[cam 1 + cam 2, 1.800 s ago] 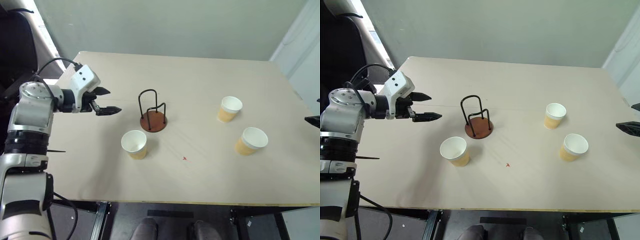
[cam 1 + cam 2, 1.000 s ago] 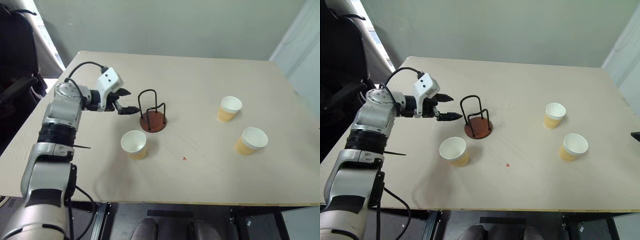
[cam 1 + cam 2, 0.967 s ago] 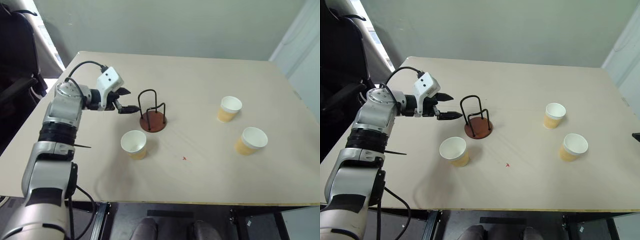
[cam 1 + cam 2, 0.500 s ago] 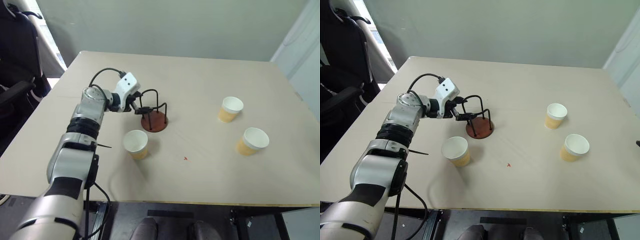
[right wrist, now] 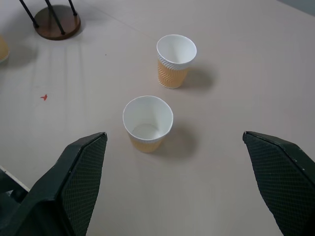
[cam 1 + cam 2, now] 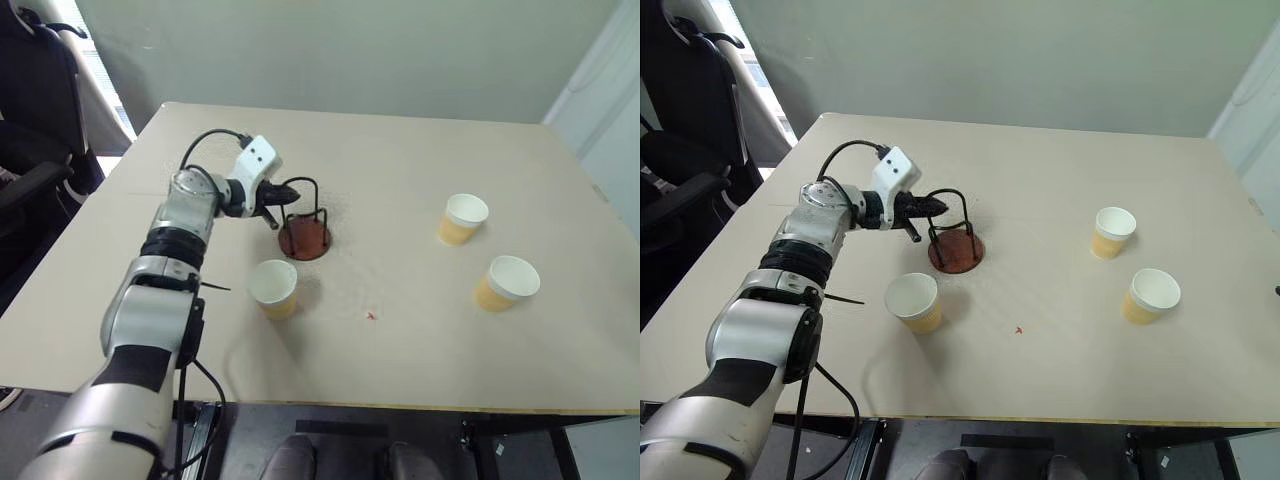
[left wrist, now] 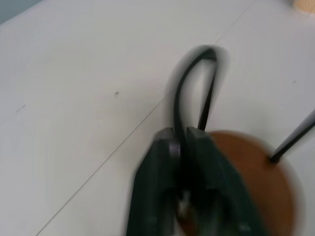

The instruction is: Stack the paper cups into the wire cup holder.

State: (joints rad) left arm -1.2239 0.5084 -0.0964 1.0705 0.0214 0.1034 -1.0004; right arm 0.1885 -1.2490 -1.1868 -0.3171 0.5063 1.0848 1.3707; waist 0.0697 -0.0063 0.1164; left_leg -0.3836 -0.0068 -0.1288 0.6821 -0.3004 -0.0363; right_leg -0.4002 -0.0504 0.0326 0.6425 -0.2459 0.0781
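A: Any writing, label, brand or number to read anywhere here?

B: None that can be read. The paper cups (image 5: 147, 123) carry only a pressed zigzag pattern, and the desk (image 6: 420, 170) shows just a small red mark (image 6: 370, 316), no letters.

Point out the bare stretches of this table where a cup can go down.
Bare table runs behind the wire cup holder, and between it and the two right paper cups. It is crowded where the left gripper clamps the holder's hoop, near cup just in front.
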